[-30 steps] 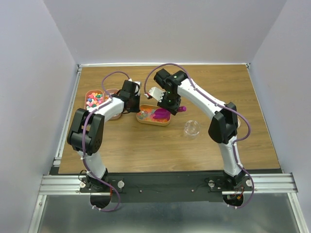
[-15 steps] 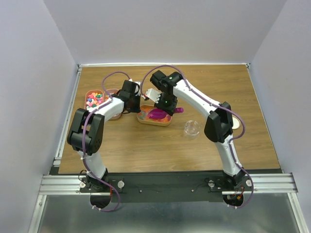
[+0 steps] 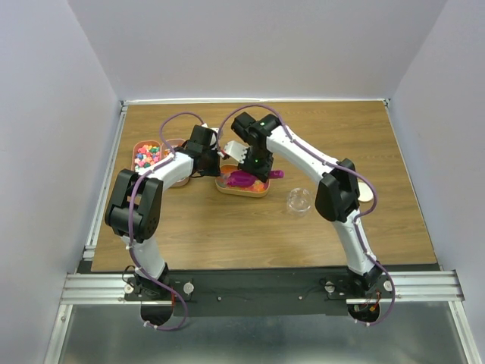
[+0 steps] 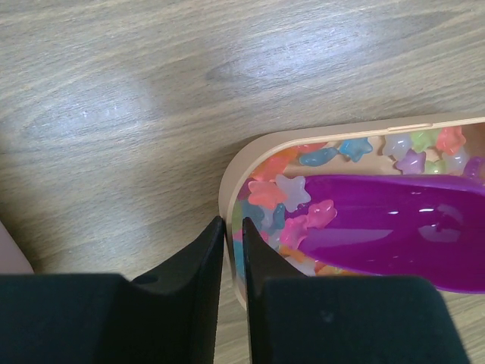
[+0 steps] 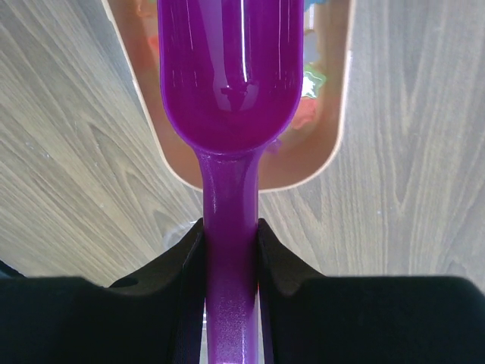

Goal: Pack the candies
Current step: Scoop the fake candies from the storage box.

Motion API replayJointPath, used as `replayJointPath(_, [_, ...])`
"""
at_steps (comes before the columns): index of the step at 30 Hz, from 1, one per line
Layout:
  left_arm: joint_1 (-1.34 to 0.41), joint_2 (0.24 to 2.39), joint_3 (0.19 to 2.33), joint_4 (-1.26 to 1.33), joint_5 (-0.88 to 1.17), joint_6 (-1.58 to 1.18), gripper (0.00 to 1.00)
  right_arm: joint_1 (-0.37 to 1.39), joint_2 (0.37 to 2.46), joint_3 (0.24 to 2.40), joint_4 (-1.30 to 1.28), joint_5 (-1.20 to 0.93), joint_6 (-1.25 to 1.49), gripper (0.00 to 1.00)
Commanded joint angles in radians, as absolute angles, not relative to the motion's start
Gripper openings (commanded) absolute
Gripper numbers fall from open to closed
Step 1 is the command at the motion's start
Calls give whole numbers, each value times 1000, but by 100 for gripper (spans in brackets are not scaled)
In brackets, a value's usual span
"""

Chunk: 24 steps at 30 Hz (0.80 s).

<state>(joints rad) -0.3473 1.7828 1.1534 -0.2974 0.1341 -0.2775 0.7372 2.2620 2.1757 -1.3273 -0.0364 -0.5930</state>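
Top view: the tray (image 3: 256, 190) lies mid-bench (image 3: 227, 235), long axis left-right, its right end a little nearer the arm bases.

Left tool (image 4: 233, 226): fingers almost together, pinching the wall at the tray's left end. One finger is outside the rim, the other just inside.

Right tool (image 5: 229, 227): clamped on the handle of the scoop (image 5: 227, 76), a finger pressed to each side. The grip is on the handle just behind the bowl.

Scoop: long axis runs along the tray's long axis. The open mouth points at the left end, towards the left tool. The handle points right and sticks out past the tray's right rim. The bowl lies inside the tray, hollow side up, and in the right wrist view it is bare where visible.

Candies (image 4: 282, 191): small star shapes in pink, blue, orange, purple and green. They are heaped in the left end of the tray, between the scoop's mouth and the curved wall. Being stars, they have no long axis of their own, and they lie at mixed angles. A few pink ones touch the scoop's lip. Others run along the far wall beside the bowl.

More candies fill a second tray (image 3: 136, 157) at the bench's left edge, well apart from the first.

A clear cup (image 3: 299, 201) stands right of the tray, nearer the bases.
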Motion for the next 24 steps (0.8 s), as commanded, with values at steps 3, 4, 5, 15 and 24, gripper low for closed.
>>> replayJointPath(3, [-354,1783,1144,-284,175,-290,22,750,2238,2068,-1204,-90,-620,1])
replayJointPath(4, [-354,1779,1144,-284,175,-291,22,750,2230,2057,-1192,-95,-621,1])
replayJointPath(5, [-354,1779,1144,-282,178,-291,22,750,2229,2056,-1177,-100,-623,1])
replayJointPath(15, [-351,1773,1143,-281,179,-291,21,749,2215,2008,-1097,-115,-623,1])
replayJointPath(24, [-336,1761,1137,-270,198,-302,20,746,2195,1957,-1040,-167,-634,1])
